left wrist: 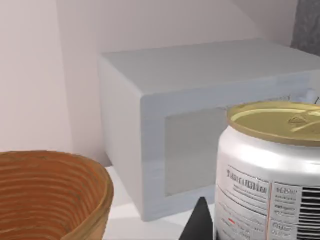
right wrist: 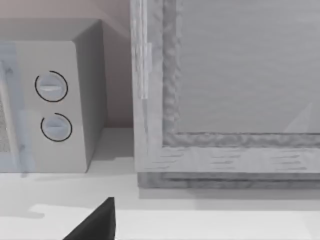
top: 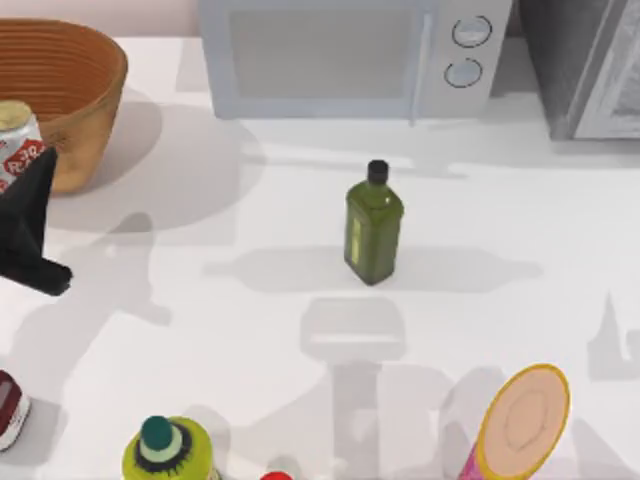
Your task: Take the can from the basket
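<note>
White table (top: 500, 220), can (top: 18, 145) between left jaws

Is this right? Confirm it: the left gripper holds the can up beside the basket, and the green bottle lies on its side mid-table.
One thing is wrong: the green bottle stands upright, as the top view shows. The rest holds: the left gripper grips the can beside the basket.

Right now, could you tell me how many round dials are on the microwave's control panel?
2: upper dial and lower dial, stacked on the microwave panel's right end, at the table's back.
</note>
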{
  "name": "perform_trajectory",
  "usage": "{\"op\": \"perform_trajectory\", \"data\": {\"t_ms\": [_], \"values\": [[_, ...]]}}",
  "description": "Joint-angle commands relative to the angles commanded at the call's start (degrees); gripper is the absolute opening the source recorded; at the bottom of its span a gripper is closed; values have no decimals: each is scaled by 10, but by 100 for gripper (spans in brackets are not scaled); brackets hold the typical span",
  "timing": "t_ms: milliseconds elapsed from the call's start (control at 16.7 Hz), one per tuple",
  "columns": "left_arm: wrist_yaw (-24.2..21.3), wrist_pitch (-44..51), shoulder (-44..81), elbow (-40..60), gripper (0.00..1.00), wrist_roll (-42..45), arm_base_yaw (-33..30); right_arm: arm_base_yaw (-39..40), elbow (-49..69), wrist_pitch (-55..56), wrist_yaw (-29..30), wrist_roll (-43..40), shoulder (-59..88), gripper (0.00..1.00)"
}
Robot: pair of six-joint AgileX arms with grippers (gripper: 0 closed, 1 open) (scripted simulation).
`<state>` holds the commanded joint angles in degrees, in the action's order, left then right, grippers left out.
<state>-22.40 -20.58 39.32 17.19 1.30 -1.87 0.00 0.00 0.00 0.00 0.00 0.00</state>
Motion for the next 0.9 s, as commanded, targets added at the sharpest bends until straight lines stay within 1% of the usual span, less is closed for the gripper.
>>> {"op": "perform_trajectory", "data": {"t_ms": [660,900], "values": [[-381,-335,643,280,0,22,-40,0,0,0,0,0,0,100],[-500,-438,841,368,0,29,-52,0,0,0,0,0,0,100]]}}
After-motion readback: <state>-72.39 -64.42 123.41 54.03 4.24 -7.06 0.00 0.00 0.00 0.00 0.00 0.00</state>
